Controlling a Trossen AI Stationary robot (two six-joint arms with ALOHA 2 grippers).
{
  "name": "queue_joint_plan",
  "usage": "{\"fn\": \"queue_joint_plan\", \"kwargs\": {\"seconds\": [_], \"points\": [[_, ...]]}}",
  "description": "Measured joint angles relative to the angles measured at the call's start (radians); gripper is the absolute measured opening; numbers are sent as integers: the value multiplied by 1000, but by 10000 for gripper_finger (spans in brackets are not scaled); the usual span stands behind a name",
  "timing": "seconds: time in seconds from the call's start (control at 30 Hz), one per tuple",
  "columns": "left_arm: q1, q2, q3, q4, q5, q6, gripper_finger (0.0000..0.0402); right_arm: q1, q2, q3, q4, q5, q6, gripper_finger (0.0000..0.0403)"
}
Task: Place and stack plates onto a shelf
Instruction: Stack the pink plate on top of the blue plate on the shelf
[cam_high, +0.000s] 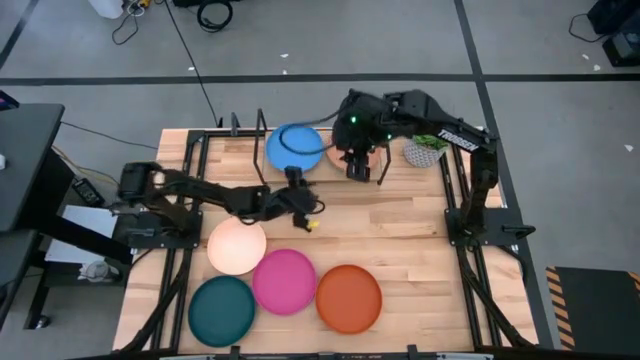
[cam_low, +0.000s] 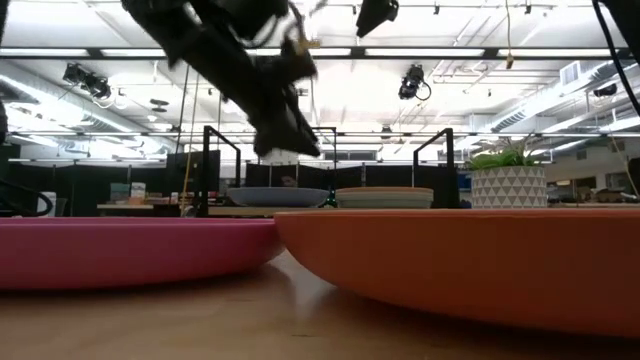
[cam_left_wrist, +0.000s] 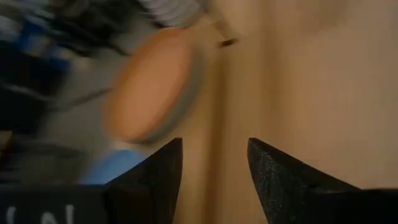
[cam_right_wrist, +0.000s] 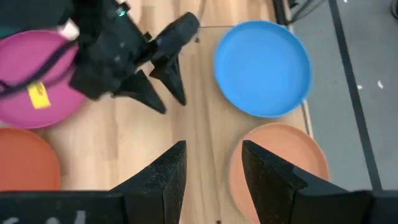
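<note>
The blue plate lies flat on the shelf, between its black hoops. Beside it sits a tan plate; in the low view it tops a low stack. My right gripper hovers open above the tan plate's near edge. My left gripper is open over bare wood just nearer than the blue plate. On the near half of the table lie the cream-peach, pink, orange and teal plates.
A small potted plant stands right of the tan plate. Black hoops rise at the shelf's ends. The arm bases sit at the table's left and right edges. Bare wood shows between the shelf and the near plates.
</note>
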Motion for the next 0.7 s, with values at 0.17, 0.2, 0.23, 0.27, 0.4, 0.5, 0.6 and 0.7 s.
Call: {"fn": "queue_joint_plan", "kwargs": {"seconds": [0.17,0.2,0.23,0.27,0.4,0.5,0.6,0.7], "points": [[-39,-118,0,-206,328,-247,178,84,-22,-121,36,49,25,162],[-48,-130,0,-243,398,-286,177,101,-34,-165,63,56,31,162],[-59,-138,0,-266,461,-318,176,120,-52,-216,94,62,36,162],[-71,-144,0,-294,512,-349,176,139,-72,-270,131,71,37,162],[-124,-147,-1,-366,587,-446,176,202,-159,-516,308,74,37,162],[-157,-133,-1,-370,595,-492,176,232,-222,-688,442,75,46,162],[-186,-126,-1,-374,601,-550,176,254,-267,-835,554,76,74,162],[-226,-120,-1,-373,651,-592,176,276,-301,-967,665,114,89,162]]}}
